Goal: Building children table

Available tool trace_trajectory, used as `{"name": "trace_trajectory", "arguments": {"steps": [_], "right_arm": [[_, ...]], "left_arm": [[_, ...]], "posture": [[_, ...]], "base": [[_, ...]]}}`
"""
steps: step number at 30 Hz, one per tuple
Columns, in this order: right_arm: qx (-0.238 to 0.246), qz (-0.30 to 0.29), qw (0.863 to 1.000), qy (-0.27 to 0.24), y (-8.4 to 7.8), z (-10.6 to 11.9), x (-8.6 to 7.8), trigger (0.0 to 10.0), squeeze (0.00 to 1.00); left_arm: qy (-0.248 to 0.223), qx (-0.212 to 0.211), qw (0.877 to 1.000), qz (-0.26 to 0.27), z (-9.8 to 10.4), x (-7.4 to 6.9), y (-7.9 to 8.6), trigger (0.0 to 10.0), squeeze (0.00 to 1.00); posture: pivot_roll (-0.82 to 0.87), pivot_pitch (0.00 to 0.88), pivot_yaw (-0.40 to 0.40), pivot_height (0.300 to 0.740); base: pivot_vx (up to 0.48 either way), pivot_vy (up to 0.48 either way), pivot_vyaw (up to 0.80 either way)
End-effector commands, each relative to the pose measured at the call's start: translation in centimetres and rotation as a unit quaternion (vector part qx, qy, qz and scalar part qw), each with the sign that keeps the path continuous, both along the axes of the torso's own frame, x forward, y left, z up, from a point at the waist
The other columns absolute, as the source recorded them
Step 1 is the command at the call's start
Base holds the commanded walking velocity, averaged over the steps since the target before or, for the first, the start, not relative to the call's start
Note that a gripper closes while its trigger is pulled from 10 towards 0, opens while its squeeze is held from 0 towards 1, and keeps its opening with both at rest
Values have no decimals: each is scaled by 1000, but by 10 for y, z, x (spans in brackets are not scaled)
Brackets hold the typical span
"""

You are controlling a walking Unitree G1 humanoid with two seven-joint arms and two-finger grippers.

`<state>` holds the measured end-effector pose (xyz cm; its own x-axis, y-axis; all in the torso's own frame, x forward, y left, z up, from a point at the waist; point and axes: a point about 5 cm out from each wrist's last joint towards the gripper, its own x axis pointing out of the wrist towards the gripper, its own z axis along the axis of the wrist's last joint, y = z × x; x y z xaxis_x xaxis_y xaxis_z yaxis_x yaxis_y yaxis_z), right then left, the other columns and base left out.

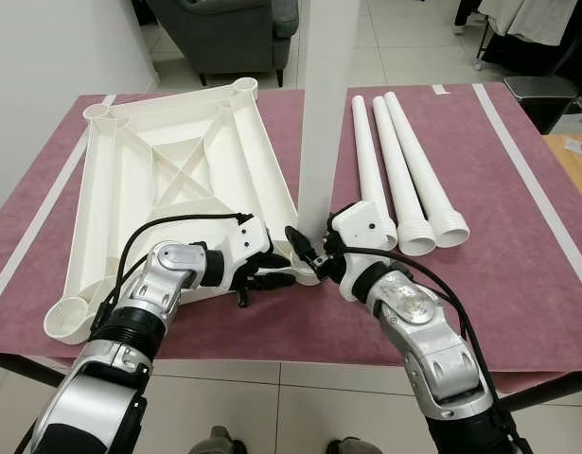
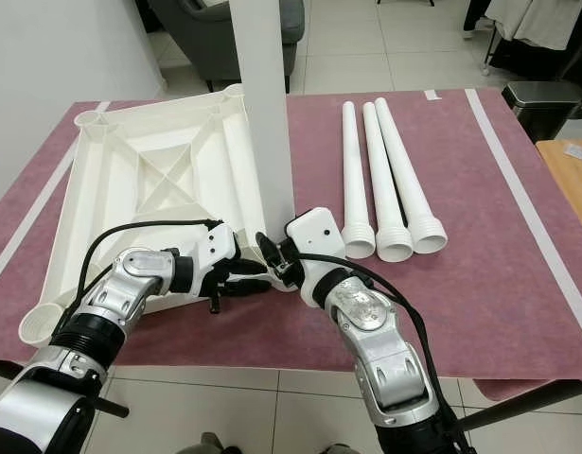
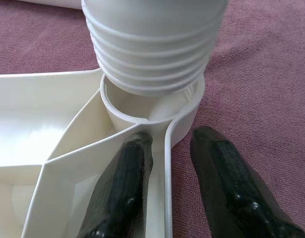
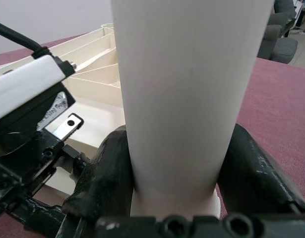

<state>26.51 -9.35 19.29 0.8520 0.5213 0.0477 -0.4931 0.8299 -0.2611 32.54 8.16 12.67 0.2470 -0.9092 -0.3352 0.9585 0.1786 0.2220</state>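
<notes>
Right end effector (image 1: pixel 305 253) clamps an upright white leg (image 1: pixel 326 104) over the corner socket (image 3: pixel 151 106) of the upturned tabletop (image 1: pixel 167 180). Left end effector (image 1: pixel 272 276), fingers parted, straddles the tabletop's rim there. Three spare legs (image 1: pixel 404 170) lie nearby on the maroon desk (image 1: pixel 518 265); an armchair (image 1: pixel 224 33) stands beyond.

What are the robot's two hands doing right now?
Left gripper: open, fingers either side of the tabletop wall.
Right gripper: shut on the upright table leg.
</notes>
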Motion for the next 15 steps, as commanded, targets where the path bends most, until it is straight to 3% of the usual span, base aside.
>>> {"name": "trace_trajectory", "arguments": {"steps": [1, 8, 15], "right_arm": [[2, 0, 1000, -11, 0, 4, 2, 10000, 0], [-1, -10, 1000, -6, -3, 0, 9, 10000, 0], [9, 6, 1000, 20, -1, -12, 13, 10000, 0]], "left_arm": [[-29, 17, 981, 189, -29, 6, 7, 10000, 0], [-32, 33, 982, 184, -31, 3, 10, 10000, 0], [-3, -7, 979, 205, -24, 6, 11, 10000, 0]], "posture": [[-46, 118, 80, 740], [-46, 118, 80, 740], [-34, 121, 81, 740]], "base": [[0, 0, 0], [0, 0, 0], [0, 0, 0]]}}
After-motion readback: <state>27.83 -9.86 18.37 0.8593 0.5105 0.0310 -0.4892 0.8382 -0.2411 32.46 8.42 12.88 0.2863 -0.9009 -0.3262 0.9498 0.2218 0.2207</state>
